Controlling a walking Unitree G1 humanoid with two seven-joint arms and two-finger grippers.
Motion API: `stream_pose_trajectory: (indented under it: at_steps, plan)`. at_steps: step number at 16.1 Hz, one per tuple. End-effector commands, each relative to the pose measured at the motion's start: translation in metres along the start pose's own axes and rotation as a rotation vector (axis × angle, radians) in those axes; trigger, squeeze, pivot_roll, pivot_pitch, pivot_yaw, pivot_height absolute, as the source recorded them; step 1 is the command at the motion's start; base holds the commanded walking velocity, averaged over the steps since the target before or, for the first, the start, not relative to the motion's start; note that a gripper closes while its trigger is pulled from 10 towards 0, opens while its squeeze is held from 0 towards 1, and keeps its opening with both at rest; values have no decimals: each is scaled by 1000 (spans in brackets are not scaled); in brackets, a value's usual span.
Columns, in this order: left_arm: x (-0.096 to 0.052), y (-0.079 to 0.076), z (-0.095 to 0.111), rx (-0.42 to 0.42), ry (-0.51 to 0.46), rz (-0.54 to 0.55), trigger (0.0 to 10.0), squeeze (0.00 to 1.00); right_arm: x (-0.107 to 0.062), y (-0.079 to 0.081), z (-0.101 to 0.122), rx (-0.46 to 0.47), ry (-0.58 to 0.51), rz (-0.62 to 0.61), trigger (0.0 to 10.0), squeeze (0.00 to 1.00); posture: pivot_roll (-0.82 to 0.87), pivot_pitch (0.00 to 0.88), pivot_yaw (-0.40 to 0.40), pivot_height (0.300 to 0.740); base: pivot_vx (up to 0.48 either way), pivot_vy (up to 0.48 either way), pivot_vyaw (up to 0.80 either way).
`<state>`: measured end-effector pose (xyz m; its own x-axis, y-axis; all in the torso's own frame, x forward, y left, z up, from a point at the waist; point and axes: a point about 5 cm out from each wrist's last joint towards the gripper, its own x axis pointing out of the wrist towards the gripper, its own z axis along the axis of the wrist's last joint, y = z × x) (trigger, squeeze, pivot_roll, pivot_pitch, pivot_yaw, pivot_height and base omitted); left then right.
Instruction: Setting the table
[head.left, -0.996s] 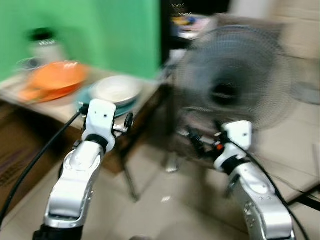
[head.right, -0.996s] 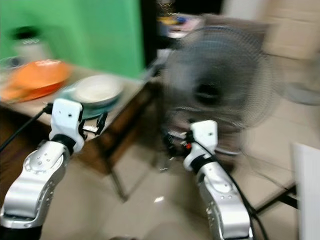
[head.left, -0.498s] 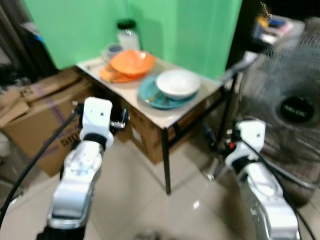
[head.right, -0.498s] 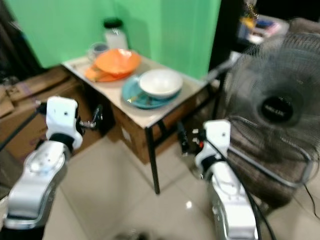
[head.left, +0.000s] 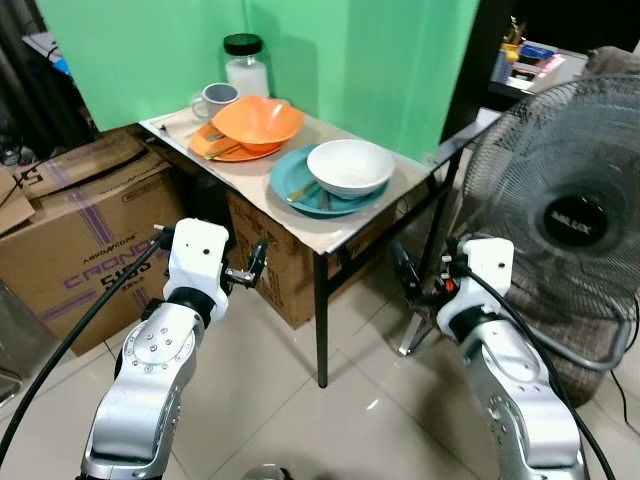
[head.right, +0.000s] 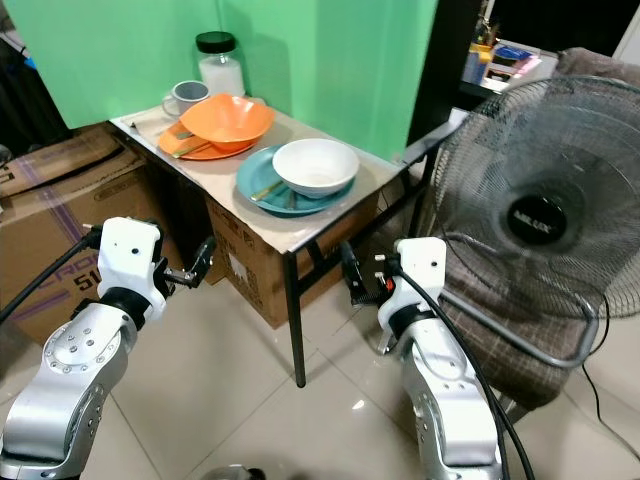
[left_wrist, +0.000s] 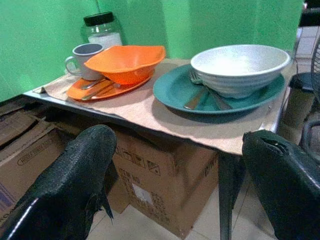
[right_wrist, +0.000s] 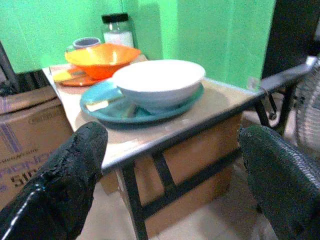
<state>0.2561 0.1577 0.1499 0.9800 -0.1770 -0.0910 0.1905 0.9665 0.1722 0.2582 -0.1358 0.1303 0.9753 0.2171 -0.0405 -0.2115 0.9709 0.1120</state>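
White bowl (head.left: 349, 166) on teal plate (head.left: 292, 185); both hands spread, empty.

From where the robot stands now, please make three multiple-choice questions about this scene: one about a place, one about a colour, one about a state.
1. Where does the white bowl sit?
A. on the teal plate
B. on the floor
C. inside the cardboard box

2. What colour is the bowl beside the grey mug?
A. blue
B. orange
C. black

3. How are the two grippers?
A. both shut on a plate
B. left shut on the mug
C. both open and holding nothing

Answers:
1 A, the bowl rests on the teal plate on the table, with cutlery beside it.
2 B, the orange bowl stands next to the mug.
3 C, the left gripper and right gripper show spread fingers short of the table.
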Motion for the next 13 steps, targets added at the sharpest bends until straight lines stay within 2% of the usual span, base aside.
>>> stream_pose_trajectory:
  at_steps: [1,4,7,8,12,13]
  plan:
    - [-1,4,3,-1,-13,-1,10000,0,4,-3,3,9,-21,-11,10000,1000,121,0,19,740,300,0,0]
    - [1,4,4,7,-20,-15,10000,0,4,-5,5,-12,-35,-28,10000,1000,108,0,28,740,312,0,0]
    - [5,0,5,16,-27,-39,10000,0,5,-8,4,-18,-32,-70,10000,1000,106,0,31,740,311,0,800]
    - [5,-1,6,22,-30,-51,10000,0,6,-6,5,9,-37,-72,10000,1000,107,0,32,740,311,0,0]
    - [2,0,7,10,-21,-52,10000,0,6,-2,4,18,-33,-55,10000,1000,113,0,25,740,308,0,0]
    - [1,0,6,-3,-16,-58,10000,651,7,0,3,1,-24,-44,10000,1000,117,0,19,740,304,0,0]
